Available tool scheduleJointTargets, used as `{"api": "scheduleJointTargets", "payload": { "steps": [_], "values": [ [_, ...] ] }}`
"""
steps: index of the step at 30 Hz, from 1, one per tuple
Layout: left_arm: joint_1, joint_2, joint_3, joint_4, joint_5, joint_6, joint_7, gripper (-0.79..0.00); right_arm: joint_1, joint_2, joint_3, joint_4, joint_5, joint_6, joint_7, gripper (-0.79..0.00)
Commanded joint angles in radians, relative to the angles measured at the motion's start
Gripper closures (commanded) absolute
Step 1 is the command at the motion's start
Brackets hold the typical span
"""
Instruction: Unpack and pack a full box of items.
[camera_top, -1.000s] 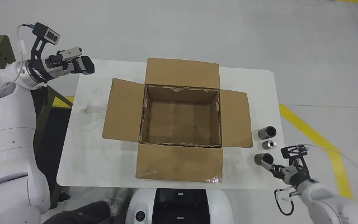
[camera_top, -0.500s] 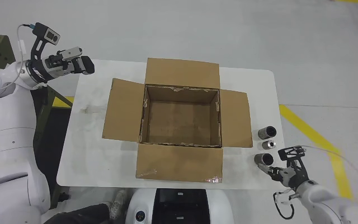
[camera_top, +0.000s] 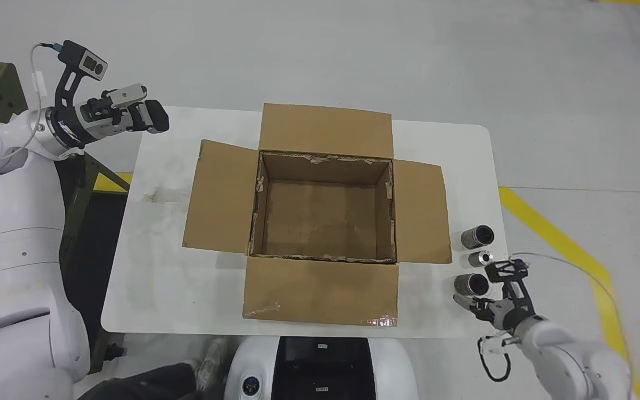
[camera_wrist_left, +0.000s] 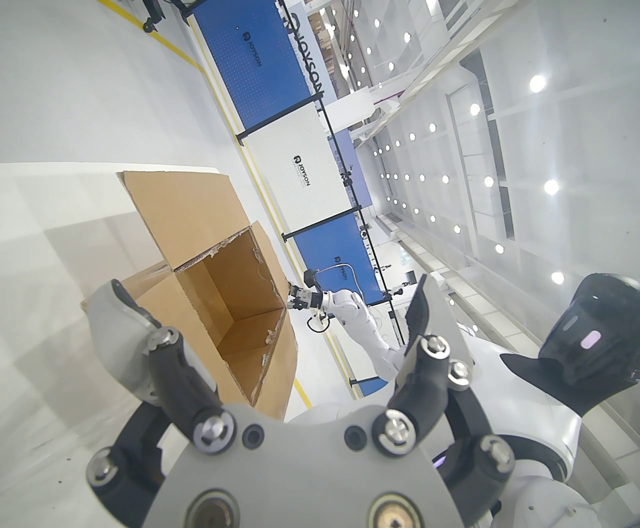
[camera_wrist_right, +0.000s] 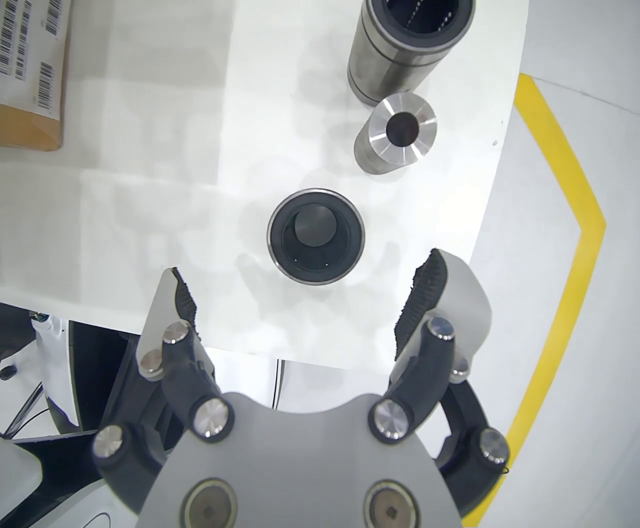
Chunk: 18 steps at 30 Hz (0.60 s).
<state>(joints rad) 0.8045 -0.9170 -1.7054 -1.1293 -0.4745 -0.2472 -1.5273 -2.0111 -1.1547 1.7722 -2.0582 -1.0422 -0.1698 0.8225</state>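
Since a second ago the right gripper (camera_top: 494, 290) has slid left and slightly down in the top view. It is now just beside the nearest cylinder (camera_top: 470, 285) at lower right, jaws wide, not touching it. A small cylinder (camera_top: 481, 257) and a larger cylinder (camera_top: 477, 236) stand upright just above the nearest one. All three are on the white table (camera_top: 160, 250), right of the cardboard box (camera_top: 325, 130). The box sits mid-table with four flaps spread open. The left gripper (camera_wrist_left: 270, 297) hangs by the table's upper-left corner, unmoved, jaws wide, holding nothing.
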Motion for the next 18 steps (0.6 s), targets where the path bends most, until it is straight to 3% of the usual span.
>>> {"api": "scheduleJointTargets", "payload": {
  "steps": [1, 13, 18],
  "values": [
    [0.000, 0.000, 0.000, 0.000, 0.000, 0.000, 0.000, -0.785, 0.016, 0.001, -0.007, 0.010, -0.002, 0.011, 0.018, -0.785],
    [0.000, 0.000, 0.000, 0.000, 0.000, 0.000, 0.000, -0.785, 0.092, 0.003, -0.051, 0.077, 0.002, 0.041, 0.049, -0.776],
    [0.000, 0.000, 0.000, 0.000, 0.000, 0.000, 0.000, -0.785, 0.112, 0.004, -0.060, 0.099, 0.006, 0.049, 0.053, -0.619]
  ]
}}
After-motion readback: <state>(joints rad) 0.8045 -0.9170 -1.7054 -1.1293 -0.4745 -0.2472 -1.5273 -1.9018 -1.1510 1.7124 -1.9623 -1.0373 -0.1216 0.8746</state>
